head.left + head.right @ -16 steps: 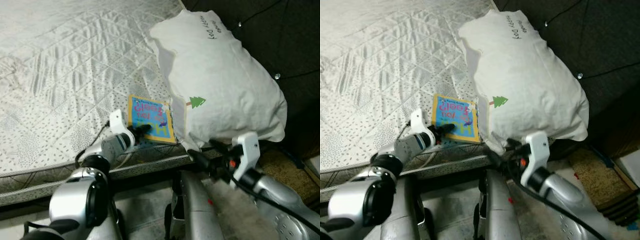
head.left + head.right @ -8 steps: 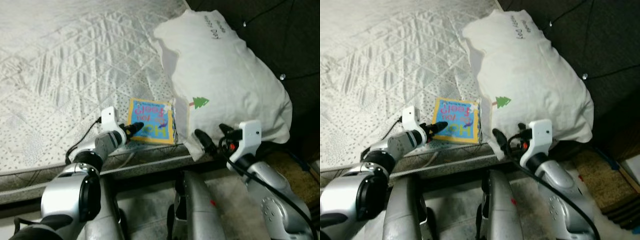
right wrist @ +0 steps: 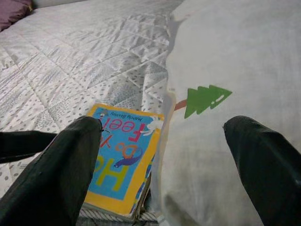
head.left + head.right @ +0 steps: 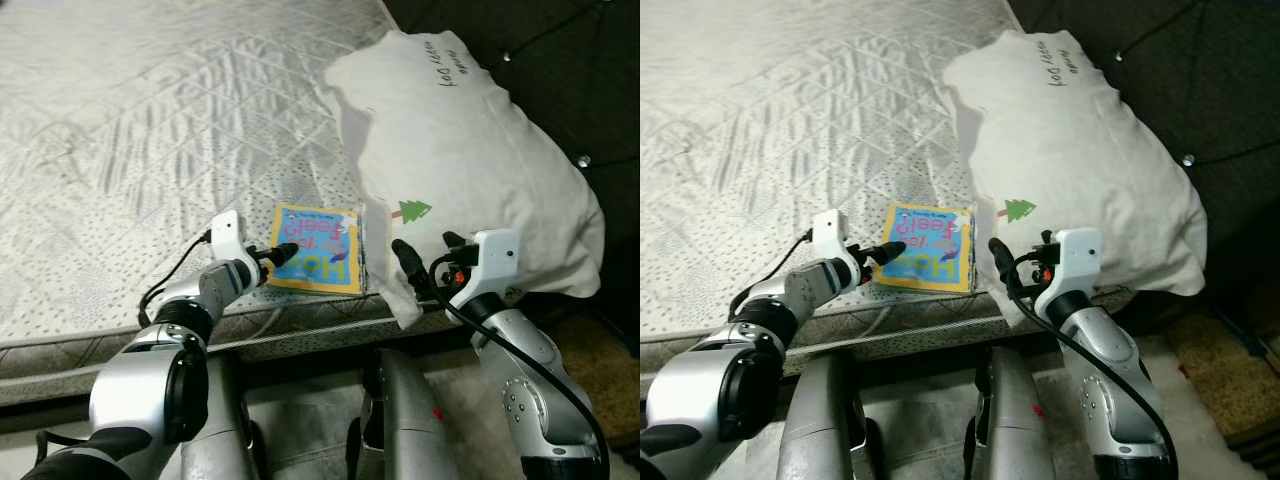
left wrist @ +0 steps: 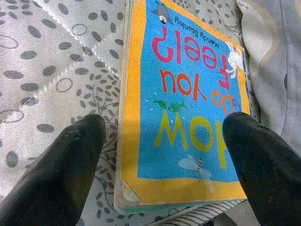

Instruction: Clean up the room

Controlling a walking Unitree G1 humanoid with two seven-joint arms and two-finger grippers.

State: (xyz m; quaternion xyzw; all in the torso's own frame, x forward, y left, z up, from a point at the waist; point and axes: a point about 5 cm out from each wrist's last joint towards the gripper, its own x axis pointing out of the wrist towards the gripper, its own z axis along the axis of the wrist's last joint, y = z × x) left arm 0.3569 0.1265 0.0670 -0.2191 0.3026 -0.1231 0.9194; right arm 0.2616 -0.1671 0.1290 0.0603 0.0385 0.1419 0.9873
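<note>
A board book [image 4: 318, 247] with a yellow border and blue cover lies flat on the quilted mattress [image 4: 150, 120], close to its front edge. The book's right side touches a big white pillow [image 4: 470, 170] with a small green tree on it. My left gripper [image 4: 281, 254] is open at the book's left edge, one finger [image 5: 70, 165] on the mattress and the other [image 5: 263, 160] over the book. My right gripper [image 4: 425, 255] is open and hovers at the pillow's front, just right of the book [image 3: 123, 155].
The mattress front edge [image 4: 300, 335] runs just below the book, with my legs and the floor under it. A dark tufted headboard [image 4: 560, 60] rises behind the pillow. A brownish rug [image 4: 600, 340] lies on the floor at the right.
The camera has shifted. My right gripper has moved a little at the pillow's front beside the book. My left gripper stays at the book's left edge.
</note>
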